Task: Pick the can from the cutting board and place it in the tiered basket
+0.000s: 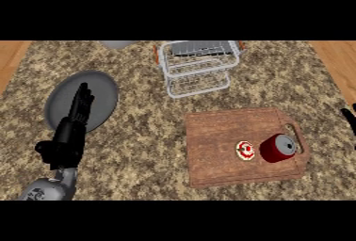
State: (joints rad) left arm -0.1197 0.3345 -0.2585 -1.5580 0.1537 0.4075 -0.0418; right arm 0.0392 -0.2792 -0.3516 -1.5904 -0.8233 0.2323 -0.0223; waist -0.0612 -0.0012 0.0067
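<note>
Nearest, the left hand [78,109] comes up from the lower left with its fingers straight and together, holding nothing; it lies over a grey plate [103,92] on the speckled counter [139,141]; it is well apart from anything the task concerns. At the right edge only a sliver of the right hand [348,116] shows, and whether its fingers are open or curled cannot be told.

The wooden cutting board [222,136] sits right of centre, its handle end toward the right; on it, near that end, stands the can [279,148], red-sided with a grey lid, upright; just beside it to the left is a small round red-and-white thing [244,149], too small to identify.

The can looks stiff and light, with smooth curved walls that may slip or tip when nudged; the best hold is probably across its red body, fingers on one side and thumb on the other.

Farthest, the wire tiered basket [198,70] stands beyond the board, toward the left; nothing has been lifted yet.
</note>
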